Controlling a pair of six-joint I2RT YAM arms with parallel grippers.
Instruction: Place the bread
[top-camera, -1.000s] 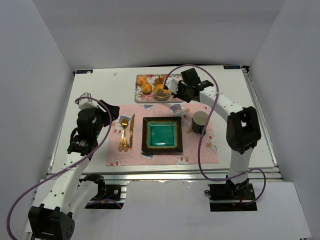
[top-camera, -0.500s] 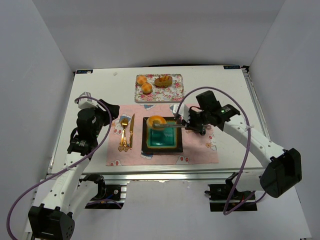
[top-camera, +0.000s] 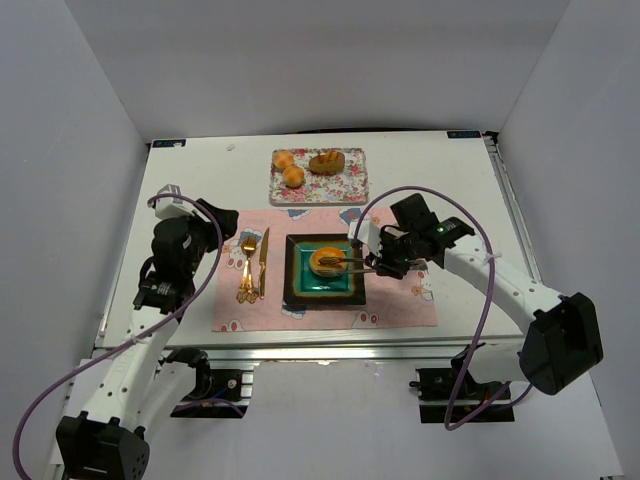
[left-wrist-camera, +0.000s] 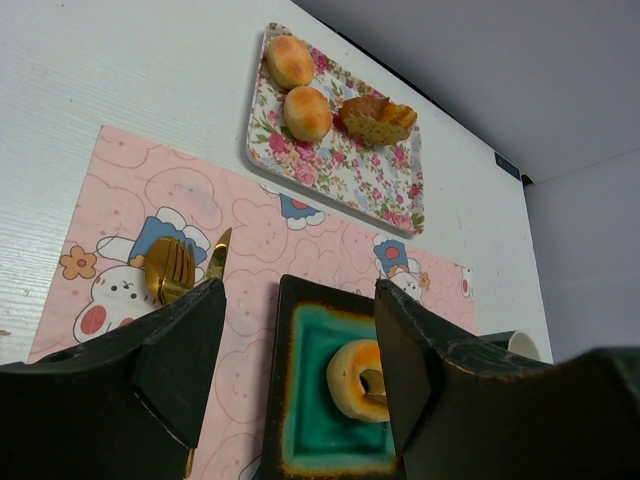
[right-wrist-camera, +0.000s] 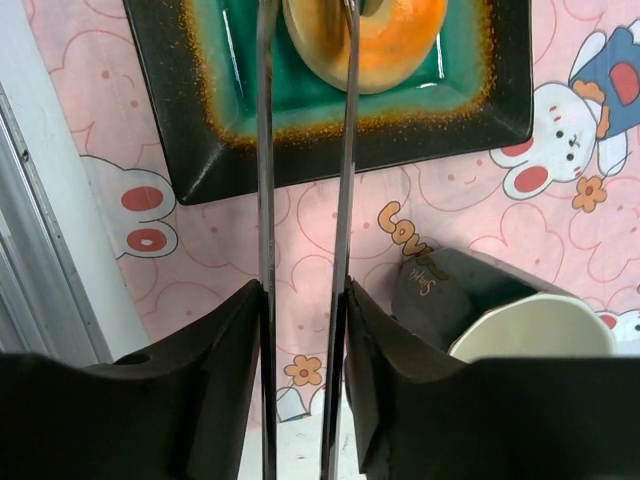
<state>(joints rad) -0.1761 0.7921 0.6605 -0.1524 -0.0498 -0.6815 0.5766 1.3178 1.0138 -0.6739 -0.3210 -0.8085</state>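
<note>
Bread (top-camera: 325, 262): on the plate (top-camera: 296, 290), in its teal well, near the middle and a little toward the far side.
Bread look: golden-brown ring, glossy, paler on the flank, with a small central hole; it looks whole.
Long axis: none, since it is round; the hole faces roughly up.
Direction from right gripper (top-camera: 385, 262): straight ahead at the tips of the tongs (right-wrist-camera: 265, 150), to the robot's left of the wrist; the tongs run almost level across the plate's right rim.
Tongs on bread: in the right wrist view one arm crosses the ring toward the hole, and the other passes just outside its edge. Whether they pinch it cannot be told.
Right gripper state: fingers clasp the tongs, whose arms stand a little apart.
Left gripper (left-wrist-camera: 300, 300): jaws wide, nothing between them, parked over the placemat's (top-camera: 400, 305) left end, well apart from the bread.
Nearer arm: right.
Judgement: the bread looks placed; the next move is likely to let the tongs spread and draw straight back, without dragging the ring or knocking the mug (right-wrist-camera: 480, 310) beside the wrist.
</note>
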